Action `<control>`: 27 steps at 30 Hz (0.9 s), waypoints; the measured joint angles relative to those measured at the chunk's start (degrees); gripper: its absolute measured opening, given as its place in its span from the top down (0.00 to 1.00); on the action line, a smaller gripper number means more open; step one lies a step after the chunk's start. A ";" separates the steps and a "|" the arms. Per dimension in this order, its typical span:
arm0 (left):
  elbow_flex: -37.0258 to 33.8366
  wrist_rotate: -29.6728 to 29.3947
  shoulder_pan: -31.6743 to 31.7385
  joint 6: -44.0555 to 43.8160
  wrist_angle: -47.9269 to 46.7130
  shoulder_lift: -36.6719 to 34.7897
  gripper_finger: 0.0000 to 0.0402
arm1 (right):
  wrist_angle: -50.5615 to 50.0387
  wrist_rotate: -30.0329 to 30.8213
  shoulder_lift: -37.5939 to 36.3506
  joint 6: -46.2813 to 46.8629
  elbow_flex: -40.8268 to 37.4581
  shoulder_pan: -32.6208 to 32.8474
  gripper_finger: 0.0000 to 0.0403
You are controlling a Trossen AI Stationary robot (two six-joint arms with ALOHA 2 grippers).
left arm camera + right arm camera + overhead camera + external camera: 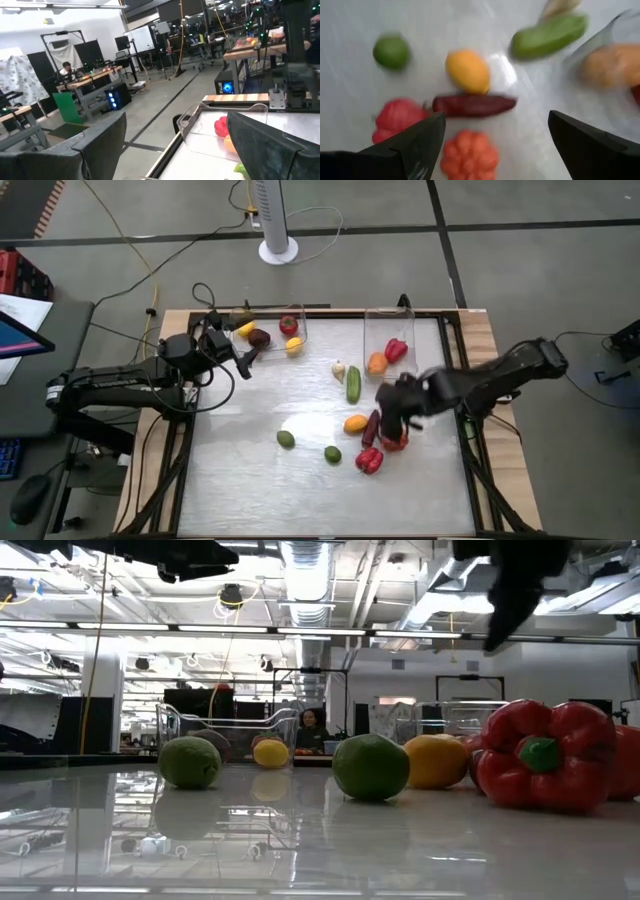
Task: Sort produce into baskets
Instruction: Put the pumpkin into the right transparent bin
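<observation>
My right gripper [395, 423] hangs open above the loose produce at the table's right middle. In the right wrist view [495, 132] its fingers stand on either side of a ribbed red-orange tomato [470, 152], above it and apart from it. Around it on the table lie a dark red long piece [472, 105], a red pepper [395, 120], an orange-yellow fruit [467, 71], a lime [391, 51] and a green cucumber [547, 35]. My left gripper [243, 363] is open and empty, near the left clear basket [275, 330].
The left basket holds yellow, dark purple and red pieces. The right clear basket [388, 340] holds a red pepper [396, 350] and an orange piece [377, 363]. A white bulb [339, 368] and two limes [286, 439] [332, 454] lie loose on the table.
</observation>
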 joint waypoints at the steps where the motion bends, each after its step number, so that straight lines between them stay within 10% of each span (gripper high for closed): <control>1: 0.01 0.00 0.01 -0.20 0.00 0.00 0.18 | -0.32 0.08 1.34 2.03 0.00 1.88 0.06; 13: 0.00 0.42 0.01 -2.52 -1.83 0.00 0.18 | -4.26 3.78 13.37 12.07 -0.18 10.14 0.01; 27: 0.00 0.47 0.00 -2.92 -4.31 0.00 0.18 | 14.22 0.44 4.36 18.34 -16.58 10.14 0.01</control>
